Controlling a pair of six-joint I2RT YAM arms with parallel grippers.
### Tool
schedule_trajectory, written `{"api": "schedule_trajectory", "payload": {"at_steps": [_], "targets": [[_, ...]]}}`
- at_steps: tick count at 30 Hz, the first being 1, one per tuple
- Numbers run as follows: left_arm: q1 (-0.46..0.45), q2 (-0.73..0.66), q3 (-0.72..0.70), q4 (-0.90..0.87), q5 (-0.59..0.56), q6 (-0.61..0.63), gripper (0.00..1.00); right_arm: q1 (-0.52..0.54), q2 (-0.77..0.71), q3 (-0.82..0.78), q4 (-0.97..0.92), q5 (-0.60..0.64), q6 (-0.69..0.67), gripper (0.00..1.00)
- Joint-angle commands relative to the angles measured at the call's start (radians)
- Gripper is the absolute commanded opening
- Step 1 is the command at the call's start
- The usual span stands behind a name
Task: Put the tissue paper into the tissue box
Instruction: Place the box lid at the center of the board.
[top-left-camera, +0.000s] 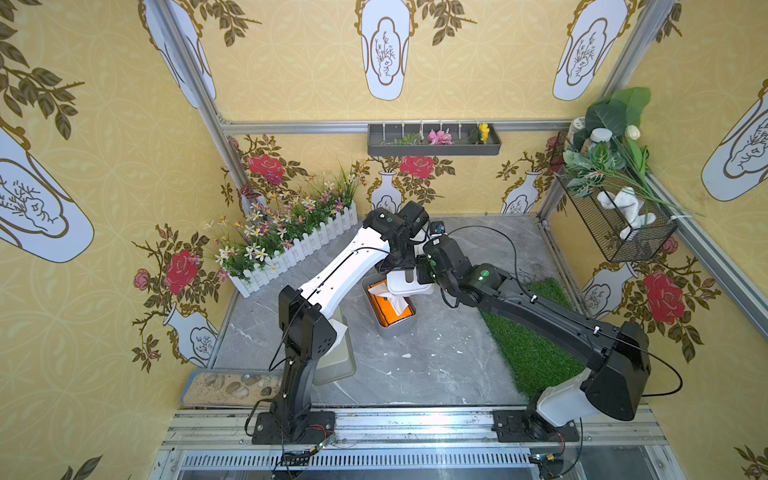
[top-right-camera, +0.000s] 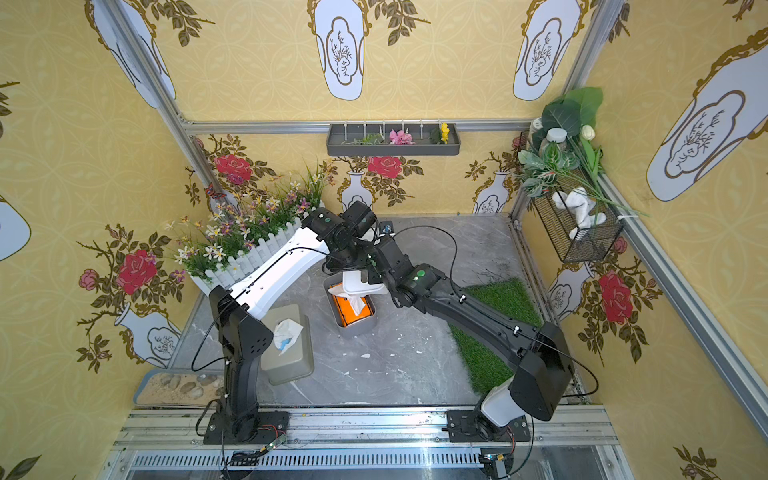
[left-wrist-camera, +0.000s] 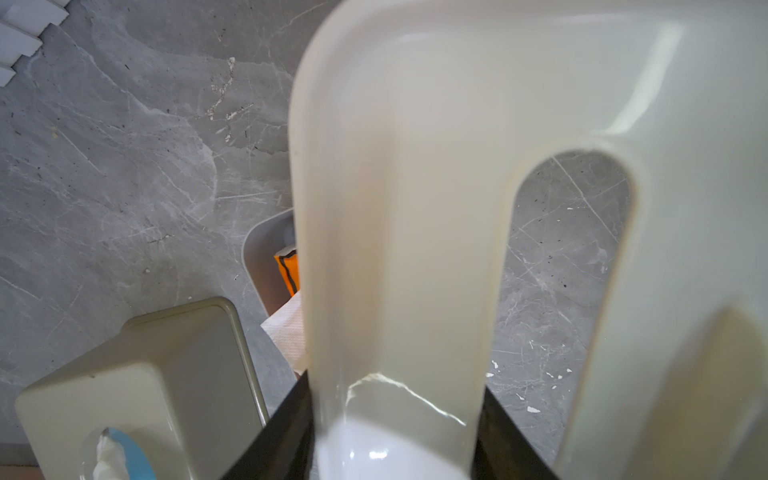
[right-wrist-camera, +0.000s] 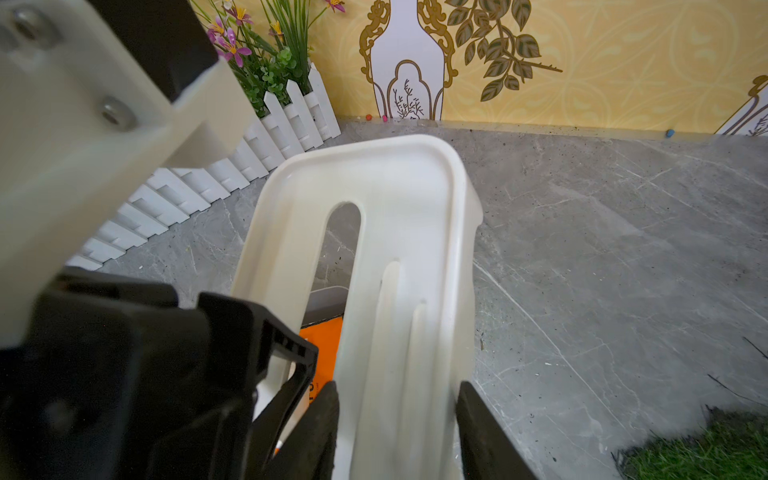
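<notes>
Hovering over the orange pack — glossy, slotted white lid.

On the table the tissue pack lies in the open tissue box, the lid above its far end — second tissue box left, grass mat right, picket planter behind-left.

White lid over grey box, orange tissue pack inside.
</notes>
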Motion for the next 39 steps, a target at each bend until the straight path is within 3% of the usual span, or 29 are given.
{"api": "schedule_trajectory", "payload": {"at_steps": [1,4,10,17,20,24,30,39], "targets": [[-0.003,0.012,-0.001,0.013,0.037,-0.013,0.39,-0.004,0.006,0.003,0.006,0.001,0.003,0.47],[-0.004,0.015,0.003,0.013,0.046,-0.013,0.39,-0.012,0.011,0.006,-0.003,-0.003,0.003,0.46],[-0.006,0.035,0.015,0.010,0.077,-0.016,0.41,-0.019,0.013,-0.002,0.005,-0.020,0.001,0.21],[-0.007,0.059,0.014,0.019,0.113,-0.026,0.44,-0.065,0.006,-0.051,0.018,-0.090,0.038,0.13],[-0.007,0.066,0.016,0.024,0.117,-0.028,0.45,-0.087,-0.010,-0.084,0.019,-0.105,0.047,0.18],[-0.007,0.090,0.026,0.027,0.120,-0.023,0.45,-0.097,-0.059,-0.136,0.027,-0.106,0.050,0.38],[-0.007,0.197,0.163,-0.004,0.146,-0.019,0.44,-0.133,-0.166,-0.204,0.015,-0.097,0.049,0.51],[-0.020,0.324,0.295,-0.012,0.177,-0.056,0.43,-0.327,-0.362,-0.327,-0.061,-0.149,0.011,0.55]]}}
